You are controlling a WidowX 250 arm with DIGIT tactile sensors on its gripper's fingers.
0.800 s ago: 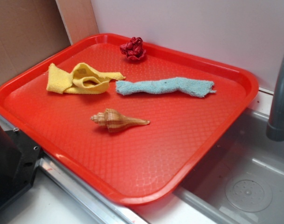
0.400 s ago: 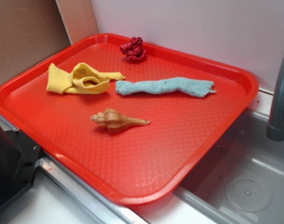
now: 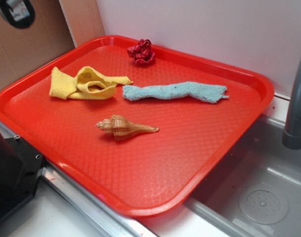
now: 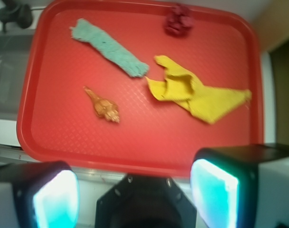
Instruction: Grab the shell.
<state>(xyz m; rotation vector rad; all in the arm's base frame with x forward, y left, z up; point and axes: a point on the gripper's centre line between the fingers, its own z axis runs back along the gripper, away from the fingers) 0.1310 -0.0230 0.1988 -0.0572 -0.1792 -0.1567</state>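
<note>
So from the outside camera, going left to right: way up in the top-left corner there's just a sliver of the gripper (image 3: 14, 11), dark and rounded, up above the cardboard backdrop (image 3: 26, 44) and well clear of everything on the tray. Can't tell from that view how the fingers stand, but the wrist cam shows both pads (image 4: 214, 194) spread wide apart with nothing between them, looking down over the near edge of the tray.

The red tray (image 3: 155, 177) fills most of the shot, sitting partly over the sink (image 3: 259, 197). On its left side is the crumpled yellow cloth (image 3: 86, 84). A bit nearer to the camera and to the right of that lies the shell (image 3: 123, 127), tan with brown stripes, flat on the tray roughly mid-way across, knobby end pointing left and the long thin tail pointing right. Nothing touches it. Behind it, just beside the yellow cloth, is a rolled light-blue cloth (image 3: 175, 91) stretched out across the tray. At the back rim sits a small dark-red ruffled ball (image 3: 141, 52). Far right there's a grey faucet pipe (image 3: 298, 98) over the sink

In the wrist view the shell (image 4: 102, 105) sits left of centre, between the blue cloth and the near rim
</note>
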